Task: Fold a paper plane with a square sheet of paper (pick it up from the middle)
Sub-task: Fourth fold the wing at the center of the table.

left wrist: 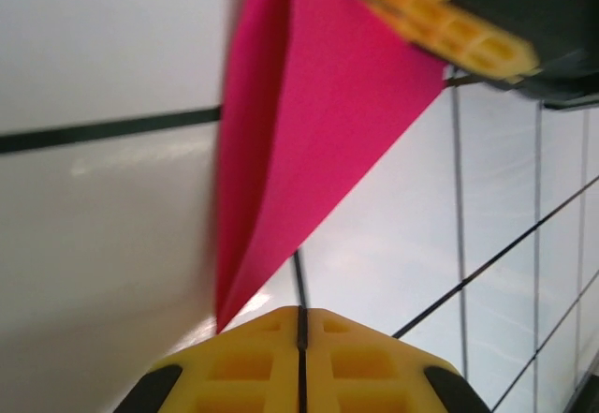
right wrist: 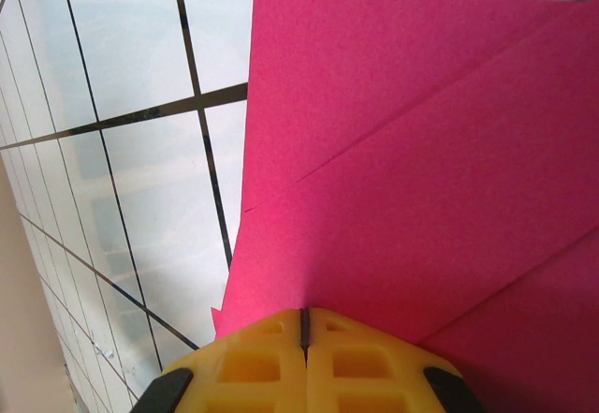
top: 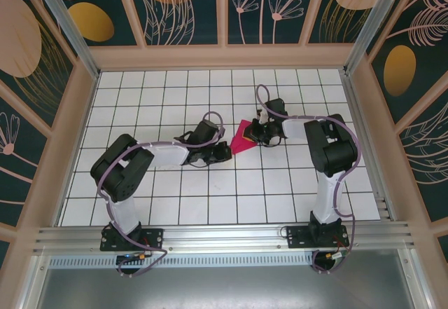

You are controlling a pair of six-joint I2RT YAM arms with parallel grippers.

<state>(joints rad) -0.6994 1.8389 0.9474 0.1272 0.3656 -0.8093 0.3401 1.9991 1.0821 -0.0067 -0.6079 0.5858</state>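
Top external view: both arms reach inward over the white grid table (top: pixel 175 183) and meet near its centre. The paper plane (top: pixel 241 143), a magenta folded piece with a pointed left end, sits between the two grippers. The left gripper (top: pixel 221 153) is at the pointed end. The right gripper (top: pixel 260 135) is at the wide right end. At this size the view does not show how either set of fingers stands.

Left wrist view: the left gripper (left wrist: pixel 301 357) is almost closed, with a thin gap between its yellow fingers. The paper plane (left wrist: pixel 309 132) narrows downward to a tip that ends just beside the left finger's outer edge, not in the gap. Whether the tip touches that finger cannot be told. At the upper right, one yellow finger (left wrist: pixel 449 29) of the right gripper is against the wide end of the paper. The table (left wrist: pixel 94 244) lies behind.

Right wrist view: the right gripper (right wrist: pixel 301 347) is closed and presses down on the paper plane (right wrist: pixel 421 169), whose edge disappears under the fingers. The paper shows overlapping layers and diagonal creases. The table (right wrist: pixel 131 198) is to the left.
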